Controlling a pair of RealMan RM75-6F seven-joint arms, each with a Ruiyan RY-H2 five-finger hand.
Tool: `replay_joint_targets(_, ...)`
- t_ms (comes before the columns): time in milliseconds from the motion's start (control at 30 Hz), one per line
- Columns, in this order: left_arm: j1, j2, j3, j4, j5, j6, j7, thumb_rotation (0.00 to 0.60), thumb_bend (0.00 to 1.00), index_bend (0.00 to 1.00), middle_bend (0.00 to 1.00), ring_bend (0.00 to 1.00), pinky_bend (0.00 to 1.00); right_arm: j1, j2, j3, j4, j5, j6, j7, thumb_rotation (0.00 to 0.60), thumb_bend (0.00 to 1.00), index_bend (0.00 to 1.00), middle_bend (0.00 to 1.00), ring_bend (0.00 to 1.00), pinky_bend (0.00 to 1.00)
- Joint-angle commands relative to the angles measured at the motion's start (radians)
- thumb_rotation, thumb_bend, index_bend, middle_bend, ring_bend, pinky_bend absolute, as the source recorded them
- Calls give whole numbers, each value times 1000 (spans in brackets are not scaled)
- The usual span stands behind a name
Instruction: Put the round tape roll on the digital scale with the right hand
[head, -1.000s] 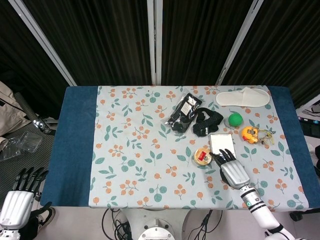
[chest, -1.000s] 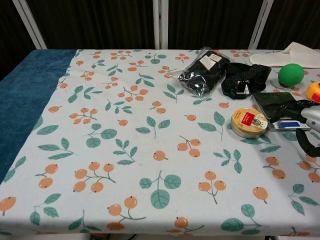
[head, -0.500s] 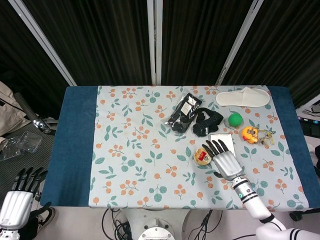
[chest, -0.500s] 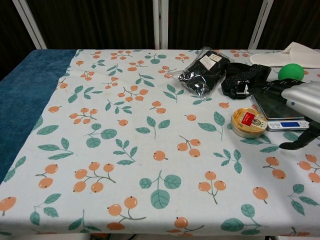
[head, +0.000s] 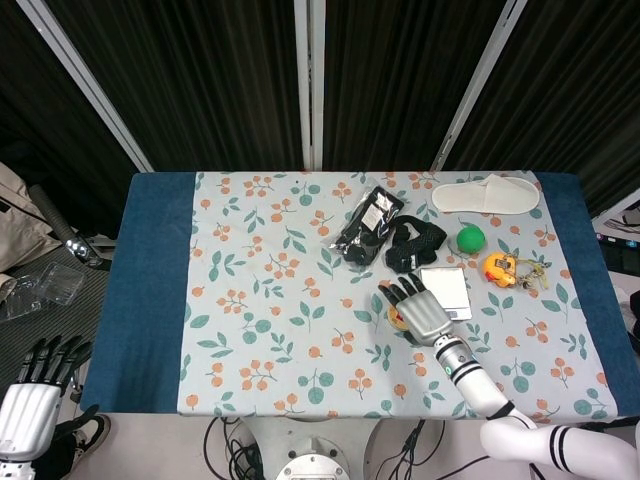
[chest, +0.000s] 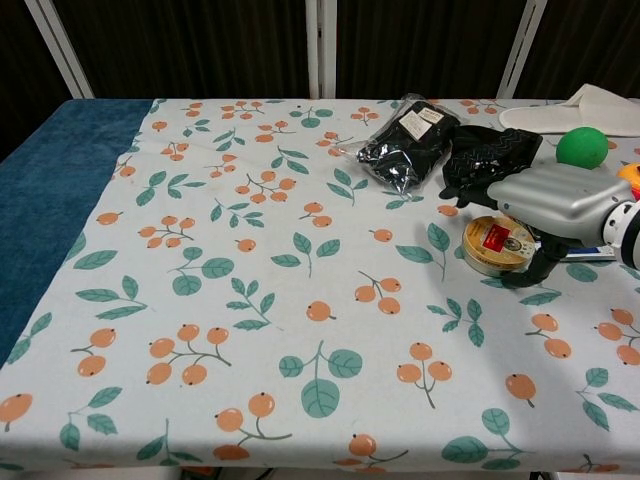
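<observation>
The round tape roll, pale yellow with a red label, lies flat on the flowered cloth just left of the digital scale. My right hand hovers over the roll with fingers spread, palm down, hiding most of it in the head view; its thumb reaches down beside the roll. It holds nothing. In the chest view the same right hand covers most of the scale. My left hand is raised just off the table's front left corner, fingers apart and empty.
Behind the scale lie a black packet, a black strap bundle, a green ball, an orange tape measure with keys and a white slipper. The left half of the cloth carries nothing.
My right hand has moved left from over the scale to above the tape roll, uncovering the scale's platform. The roll has not moved. The left hand stayed in place.
</observation>
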Motion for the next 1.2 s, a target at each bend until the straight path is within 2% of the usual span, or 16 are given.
replay_joint_targets(33, 1, -1, 0, 2, -1, 2, -4, 600, 97, 145, 85, 0, 32, 15, -14, -9, 7, 41, 1, -25, 600, 241, 89, 177, 122, 0)
replay_joint_targets(267, 6, 0, 0, 6, -1, 9, -12, 600, 97, 148, 85, 0, 32, 29, -14, -26, 6, 88, 19, -38, 600, 275, 194, 212, 236, 0)
replay_joint_targets(533, 7, -2, 0, 6, -2, 8, -8, 600, 96, 164, 85, 0, 33, 12, -22, -41, 18, -18, 95, 50, 600, 304, 421, 345, 361, 0)
replay_joint_targets(800, 9, -3, 1, 9, -3, 8, -11, 600, 96, 167, 84, 0, 33, -19, 19, -36, 11, -78, 176, 117, 600, 308, 446, 360, 374, 0)
replay_joint_targets(967, 8, -6, -1, 16, -2, 8, -14, 600, 96, 167, 84, 0, 30, -46, 43, -29, 37, -25, 198, 121, 600, 308, 448, 360, 373, 0)
replay_joint_targets(1200, 7, -7, 1, 13, -2, 3, -11, 600, 96, 166, 85, 0, 28, -54, 27, -24, 104, 13, 195, 124, 600, 308, 448, 361, 372, 0)
